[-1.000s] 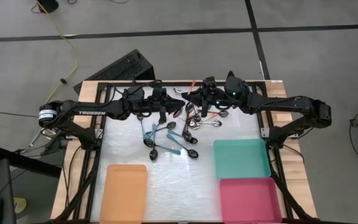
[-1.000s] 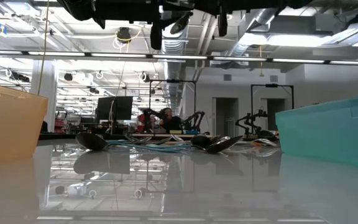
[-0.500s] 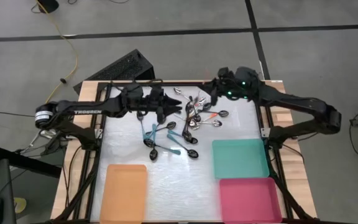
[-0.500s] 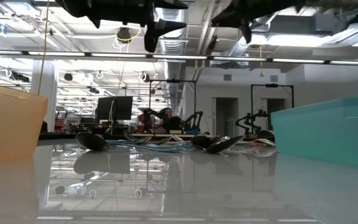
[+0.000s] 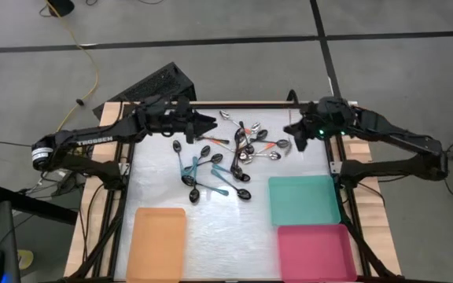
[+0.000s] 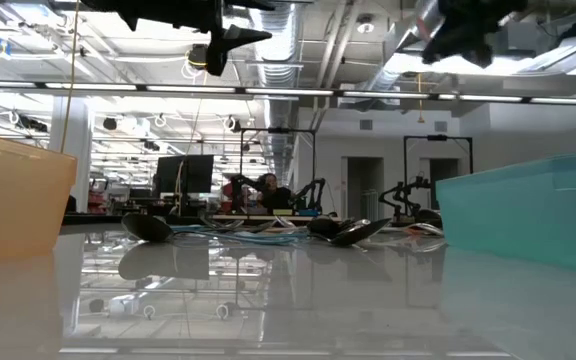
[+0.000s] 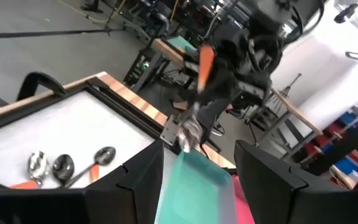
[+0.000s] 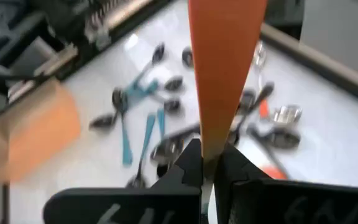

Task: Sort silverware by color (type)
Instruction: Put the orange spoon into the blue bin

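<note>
"TROSSEN" in white capitals on the left arm, left-centre of the high view; only legible text. Pale marks on the dark right pincer body, bottom of the right wrist view, too blurred to read. Nothing readable in low or left wrist views

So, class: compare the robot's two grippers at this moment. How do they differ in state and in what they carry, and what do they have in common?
The left gripper is open and empty, while the right gripper is shut on an orange-handled spoon.
The left gripper hangs over the table's far left part, the right gripper over its far right part.
Both are dark two-finger grippers raised above the spoon pile.
</note>
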Action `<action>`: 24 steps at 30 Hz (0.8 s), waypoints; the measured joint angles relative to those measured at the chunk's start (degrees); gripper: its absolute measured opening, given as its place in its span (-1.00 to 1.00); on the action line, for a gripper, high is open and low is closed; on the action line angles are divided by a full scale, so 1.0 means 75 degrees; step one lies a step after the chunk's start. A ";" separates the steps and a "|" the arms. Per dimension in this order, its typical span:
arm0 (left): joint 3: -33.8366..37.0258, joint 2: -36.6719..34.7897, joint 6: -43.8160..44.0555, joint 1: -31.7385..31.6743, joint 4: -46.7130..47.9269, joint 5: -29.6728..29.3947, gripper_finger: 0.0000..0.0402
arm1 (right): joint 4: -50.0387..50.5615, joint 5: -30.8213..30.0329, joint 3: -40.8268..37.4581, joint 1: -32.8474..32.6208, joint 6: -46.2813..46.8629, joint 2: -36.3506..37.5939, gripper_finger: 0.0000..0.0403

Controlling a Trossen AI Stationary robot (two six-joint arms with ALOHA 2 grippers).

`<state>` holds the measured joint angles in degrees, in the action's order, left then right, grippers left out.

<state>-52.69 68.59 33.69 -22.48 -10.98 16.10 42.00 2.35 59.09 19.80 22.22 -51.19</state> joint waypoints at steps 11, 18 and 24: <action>0.0000 -0.0906 0.0026 -0.0105 0.1517 0.0538 -0.10 | 0.1706 0.0219 0.0000 -0.1775 0.0474 0.0029 -0.92; 0.0000 -0.1263 -0.0007 -0.0108 0.1670 -0.0052 -0.10 | 0.2645 0.0238 0.0006 -0.3021 0.0640 -0.0523 -0.92; 0.0003 -0.1267 -0.0154 -0.0111 0.1802 -0.0269 -0.10 | 0.3134 0.0288 0.0006 -0.3906 0.0537 -0.1549 -0.92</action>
<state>-52.66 59.09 32.54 -23.31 2.54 14.08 65.50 4.51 59.13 -9.50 26.25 -62.81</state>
